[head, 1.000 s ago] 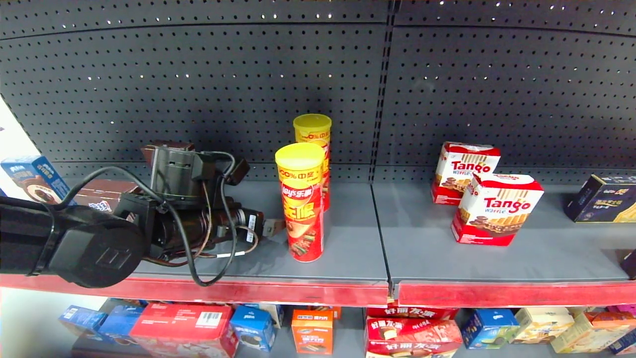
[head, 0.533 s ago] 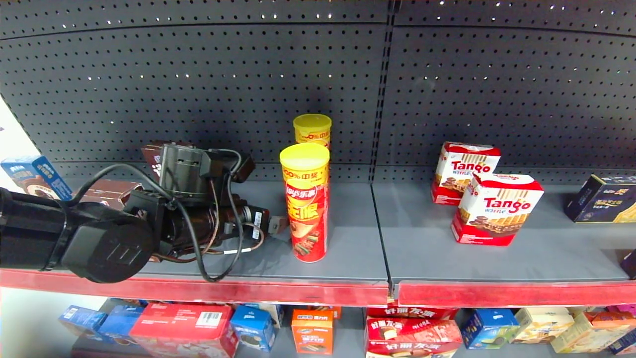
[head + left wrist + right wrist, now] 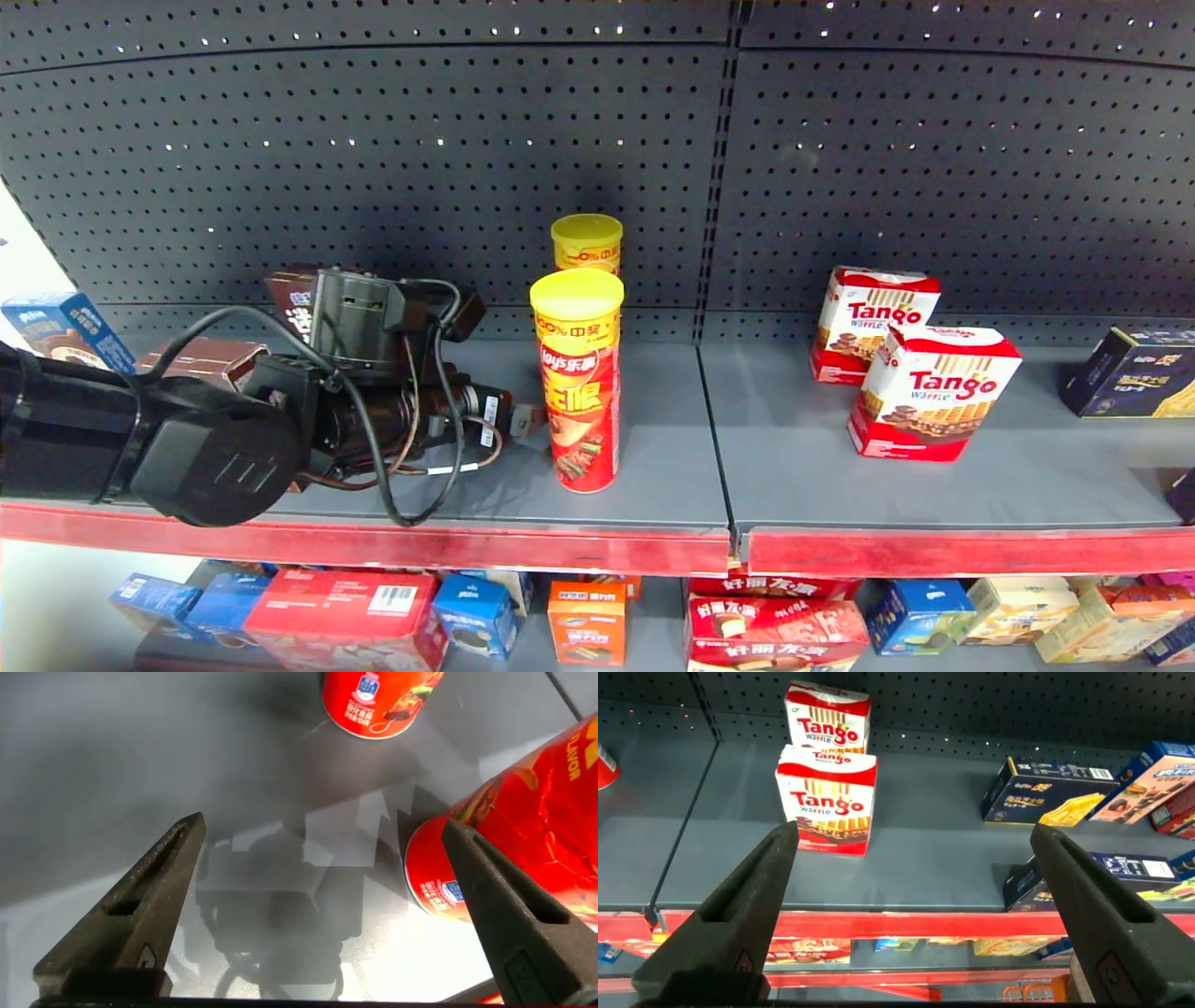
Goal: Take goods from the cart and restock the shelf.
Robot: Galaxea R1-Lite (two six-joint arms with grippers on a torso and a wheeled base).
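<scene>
We see the front chip can [image 3: 579,383], a tall red tube with a yellow lid and yellow lettering on its label, standing upright on the grey shelf [image 3: 653,457] just in front of a second can [image 3: 586,245] of the same kind. The left gripper [image 3: 322,826] lies level over the shelf just beside the front can, its fingers spread and holding nothing. The right gripper [image 3: 915,833] is spread too, facing two red-and-white wafer boxes [image 3: 827,798].
</scene>
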